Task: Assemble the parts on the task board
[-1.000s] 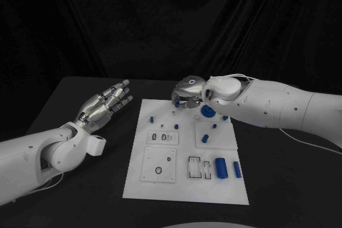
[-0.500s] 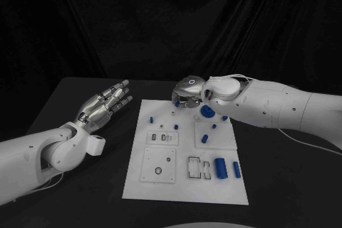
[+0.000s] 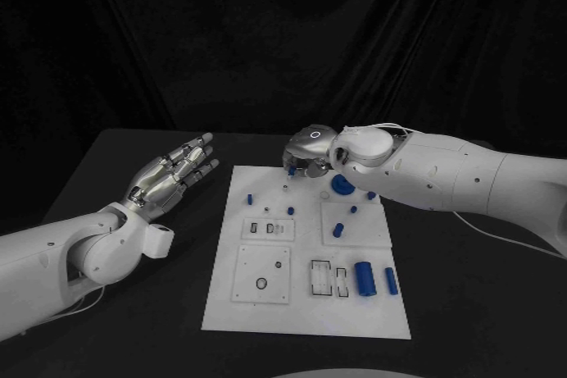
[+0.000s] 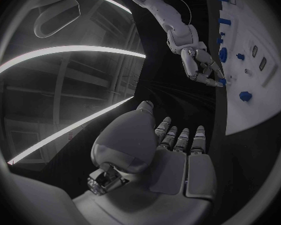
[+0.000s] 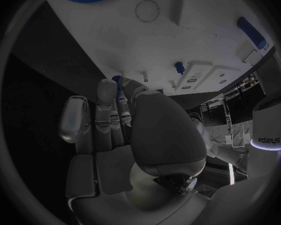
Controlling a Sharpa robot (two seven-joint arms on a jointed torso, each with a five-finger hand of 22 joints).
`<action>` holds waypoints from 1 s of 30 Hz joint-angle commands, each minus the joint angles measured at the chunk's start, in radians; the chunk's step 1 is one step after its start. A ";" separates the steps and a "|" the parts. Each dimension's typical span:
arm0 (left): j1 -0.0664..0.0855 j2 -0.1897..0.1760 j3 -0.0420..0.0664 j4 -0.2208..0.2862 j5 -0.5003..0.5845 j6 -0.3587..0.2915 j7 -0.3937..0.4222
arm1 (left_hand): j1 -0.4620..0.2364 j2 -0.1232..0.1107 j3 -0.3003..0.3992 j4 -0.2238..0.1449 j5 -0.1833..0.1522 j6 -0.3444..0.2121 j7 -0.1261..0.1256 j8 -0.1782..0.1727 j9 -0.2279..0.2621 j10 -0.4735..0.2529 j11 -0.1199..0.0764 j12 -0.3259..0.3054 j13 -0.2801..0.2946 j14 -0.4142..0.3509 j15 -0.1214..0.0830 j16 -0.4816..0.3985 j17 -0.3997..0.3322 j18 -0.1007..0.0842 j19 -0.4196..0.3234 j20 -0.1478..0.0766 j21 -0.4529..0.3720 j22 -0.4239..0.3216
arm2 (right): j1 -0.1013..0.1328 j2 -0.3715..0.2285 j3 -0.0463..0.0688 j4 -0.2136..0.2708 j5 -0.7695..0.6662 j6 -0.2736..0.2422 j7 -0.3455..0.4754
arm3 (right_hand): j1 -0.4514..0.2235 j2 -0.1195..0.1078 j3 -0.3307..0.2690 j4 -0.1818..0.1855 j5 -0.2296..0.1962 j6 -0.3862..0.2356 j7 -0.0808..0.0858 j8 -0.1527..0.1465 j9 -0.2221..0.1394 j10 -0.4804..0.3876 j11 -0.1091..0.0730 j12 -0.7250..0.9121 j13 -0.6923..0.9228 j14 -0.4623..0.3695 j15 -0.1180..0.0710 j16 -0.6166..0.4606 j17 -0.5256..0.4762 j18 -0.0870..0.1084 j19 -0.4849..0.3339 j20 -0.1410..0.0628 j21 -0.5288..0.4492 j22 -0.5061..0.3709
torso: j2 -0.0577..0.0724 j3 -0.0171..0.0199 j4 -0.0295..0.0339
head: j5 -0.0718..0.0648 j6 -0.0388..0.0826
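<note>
Right hand was hovering over the far edge of the task board, fingers curled in and pinching a small blue part at the fingertips, just above the board. Left hand sat off to the board's left over the black bench, palm sideways, fingers spread, holding nothing. Other blue parts were scattered on the board, including two blue cylinders lying near its right edge.

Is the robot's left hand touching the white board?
No, the left hand hangs open above the black table, off to the side of the task board, holding nothing.
</note>
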 commanded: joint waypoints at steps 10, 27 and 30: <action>0.001 0.004 0.001 -0.004 0.000 0.023 0.086 | 0.012 -0.001 0.008 0.001 0.006 -0.005 0.004 0.004 0.000 -0.005 0.000 0.004 0.000 0.000 0.001 -0.004 -0.001 0.002 0.001 0.006 -0.003 -0.002 | -0.011 0.008 -0.001 -0.004 -0.002 0.001 -0.016 | 0.005 -0.005 0.007 0.002 0.003 -0.016 0.003 -0.011 0.000 -0.011 0.002 -0.010 0.002 -0.004 0.004 0.000 -0.005 -0.005 -0.005 0.005 -0.007 -0.002 | 0.000 -0.0001 0.0021 | 0.000 -0.007; 0.001 0.009 0.001 -0.012 0.000 0.032 0.078 | 0.014 -0.001 0.012 0.002 0.007 -0.002 0.006 0.004 0.000 -0.005 -0.002 0.004 0.000 0.000 0.006 -0.004 -0.001 0.002 0.001 0.009 -0.003 -0.001 | -0.014 -0.005 -0.001 0.017 -0.002 0.014 -0.019 | 0.004 -0.007 0.011 0.002 0.001 -0.027 0.004 -0.018 -0.001 -0.010 0.003 -0.010 0.003 -0.007 0.005 -0.002 -0.008 -0.005 -0.006 0.006 -0.008 -0.001 | -0.002 -0.0005 -0.0018 | 0.002 -0.006; 0.001 0.010 0.001 -0.013 0.000 0.033 0.076 | 0.015 0.000 0.014 0.003 0.007 0.000 0.007 0.005 0.001 -0.006 -0.003 0.003 0.000 0.000 0.008 -0.004 -0.001 0.002 0.001 0.011 -0.003 -0.001 | -0.015 -0.008 -0.001 0.024 -0.002 0.017 -0.020 | 0.004 -0.008 0.012 0.002 0.001 -0.030 0.005 -0.020 -0.001 -0.011 0.003 -0.011 0.003 -0.009 0.005 -0.006 -0.013 -0.004 -0.009 0.006 -0.012 -0.005 | -0.003 -0.0005 -0.0017 | 0.002 -0.007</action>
